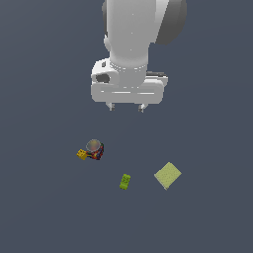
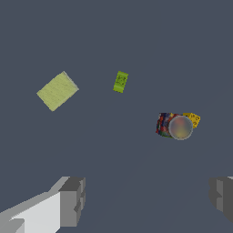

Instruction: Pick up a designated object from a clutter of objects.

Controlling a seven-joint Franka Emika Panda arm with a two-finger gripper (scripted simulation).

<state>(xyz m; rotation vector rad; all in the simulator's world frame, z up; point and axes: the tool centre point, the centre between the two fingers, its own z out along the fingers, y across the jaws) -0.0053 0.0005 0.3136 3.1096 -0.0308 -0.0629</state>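
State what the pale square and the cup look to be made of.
Square: matte, finely streaked yellow-green surface, perhaps sponge or cloth; the render leaves it open. Cup: dark wall with red, blue and yellow patches, like printed plastic or glazed ceramic, and a greyish round top with blurred reddish and yellow tints; too small to tell which.

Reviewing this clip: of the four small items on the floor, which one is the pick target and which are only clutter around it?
Belongs to the job:
- yellow-orange block, right against the cup
- gripper, open, high above the items, holding nothing

Just lying about:
- dark multicoloured cup
- green oblong block, on its own
- pale yellow-green square, lying flat, on its own
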